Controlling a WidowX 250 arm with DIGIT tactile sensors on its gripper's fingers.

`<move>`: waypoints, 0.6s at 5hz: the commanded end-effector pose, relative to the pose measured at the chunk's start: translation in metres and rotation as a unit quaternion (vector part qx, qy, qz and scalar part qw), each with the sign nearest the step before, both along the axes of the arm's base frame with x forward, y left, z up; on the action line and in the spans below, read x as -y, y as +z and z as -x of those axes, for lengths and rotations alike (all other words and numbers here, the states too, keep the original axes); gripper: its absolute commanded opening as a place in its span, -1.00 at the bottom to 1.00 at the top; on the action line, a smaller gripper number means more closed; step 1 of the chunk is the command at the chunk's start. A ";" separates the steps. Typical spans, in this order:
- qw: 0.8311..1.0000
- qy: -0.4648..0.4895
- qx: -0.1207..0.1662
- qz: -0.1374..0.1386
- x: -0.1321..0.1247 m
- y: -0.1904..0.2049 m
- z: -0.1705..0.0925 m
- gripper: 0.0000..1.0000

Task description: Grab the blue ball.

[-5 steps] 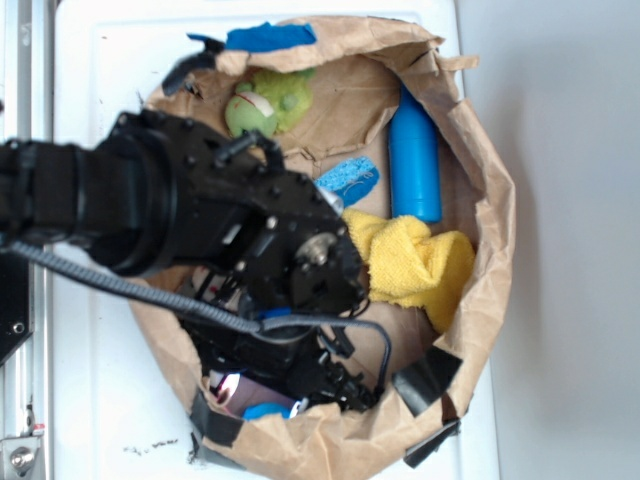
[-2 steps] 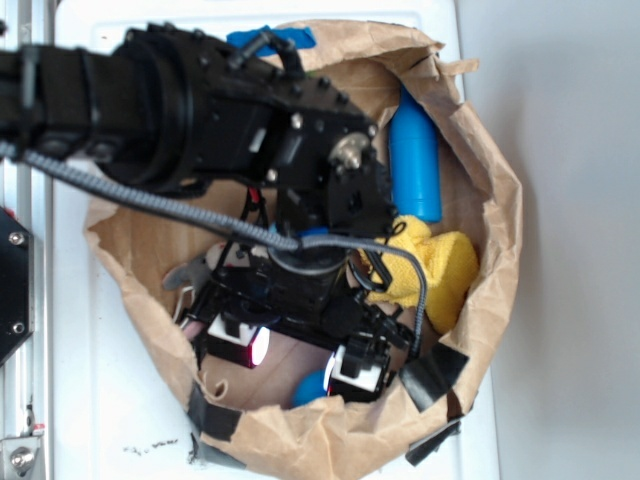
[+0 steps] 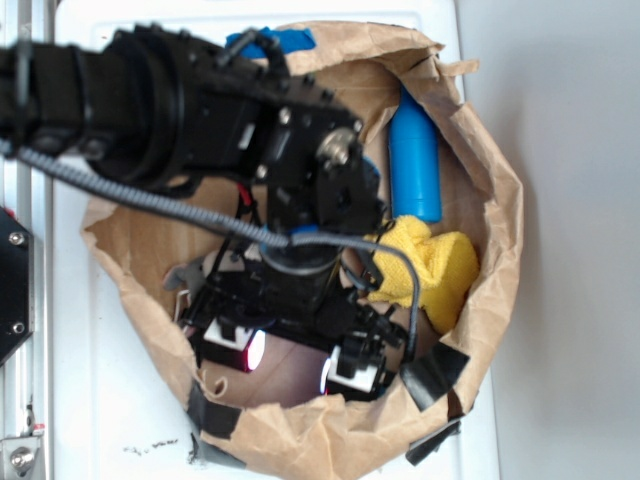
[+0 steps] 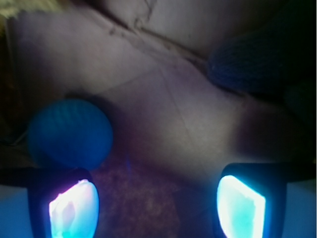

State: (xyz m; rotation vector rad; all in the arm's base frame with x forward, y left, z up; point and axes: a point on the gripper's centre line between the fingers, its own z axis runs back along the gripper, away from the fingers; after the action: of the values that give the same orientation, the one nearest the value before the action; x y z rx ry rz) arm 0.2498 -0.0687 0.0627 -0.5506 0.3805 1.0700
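A crumpled brown paper bag [image 3: 480, 150] walls in the floor. The black gripper [image 3: 300, 362] is spread wide, the small round blue ball [image 4: 69, 133] just beyond its finger [image 4: 74, 208].

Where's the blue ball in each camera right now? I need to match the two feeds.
Exterior: not visible; the arm and gripper cover the lower part of the paper bag where it would sit.
Wrist: the blue ball sits at left-centre on the bag floor, just above the lit pad of one finger, outside the gap.
Shared landmark: the two glowing fingertip pads, low in both views.
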 end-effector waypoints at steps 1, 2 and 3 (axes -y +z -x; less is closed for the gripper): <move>0.993 -0.018 0.119 -0.014 0.004 0.011 -0.005 1.00; 0.992 0.003 0.122 -0.020 -0.004 0.018 -0.014 1.00; 0.990 -0.002 0.140 -0.024 -0.008 0.023 -0.020 1.00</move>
State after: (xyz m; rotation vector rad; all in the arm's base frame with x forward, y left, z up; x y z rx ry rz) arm 0.2643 -0.0693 0.0724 -0.6218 0.1831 0.9872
